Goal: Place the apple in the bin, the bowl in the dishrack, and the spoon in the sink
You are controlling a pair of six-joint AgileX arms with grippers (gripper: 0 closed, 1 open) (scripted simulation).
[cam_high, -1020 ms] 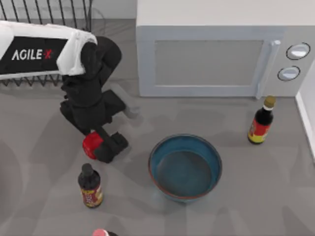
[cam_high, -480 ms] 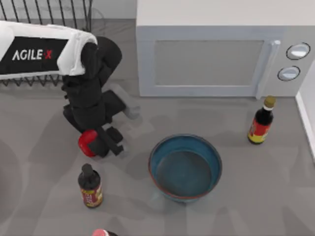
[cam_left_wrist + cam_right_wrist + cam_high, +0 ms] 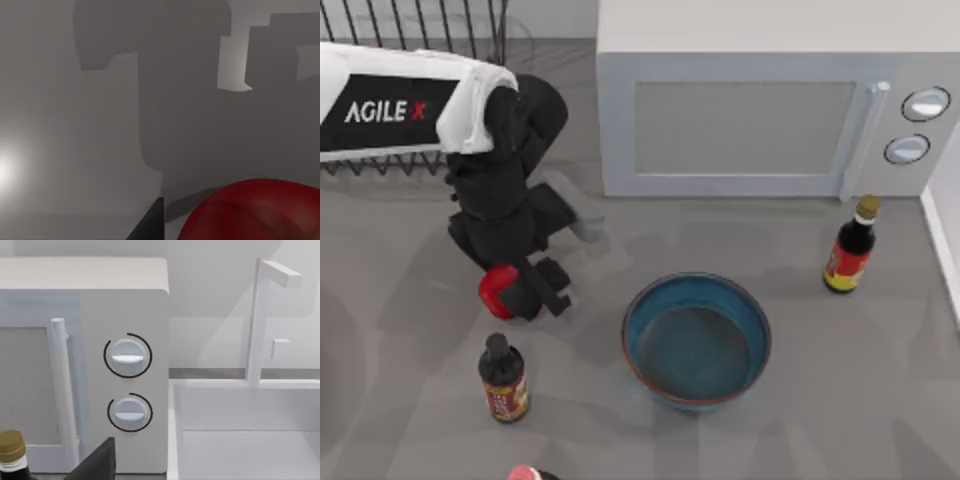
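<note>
My left gripper (image 3: 520,292) is shut on the red apple (image 3: 496,288), left of the bowl and just above the grey counter. In the left wrist view the apple (image 3: 255,212) sits beside one dark fingertip (image 3: 150,226). The blue-teal bowl (image 3: 696,340) with its reddish-brown rim stands upright at the table's middle. The dark wire dishrack (image 3: 410,30) is at the back left, partly under my left arm. The white sink (image 3: 250,440) lies right of the microwave. One dark finger (image 3: 97,460) of the right gripper shows. Spoon and bin are out of view.
A white microwave (image 3: 770,110) fills the back. Dark sauce bottles stand at the right (image 3: 850,250) and just in front of the apple (image 3: 503,378). A pink-capped bottle (image 3: 525,473) peeks in at the front edge. A faucet (image 3: 260,320) rises over the sink.
The left gripper closed in on the apple and shifted it slightly left and toward the back a second ago. It has held still over the last half second.
</note>
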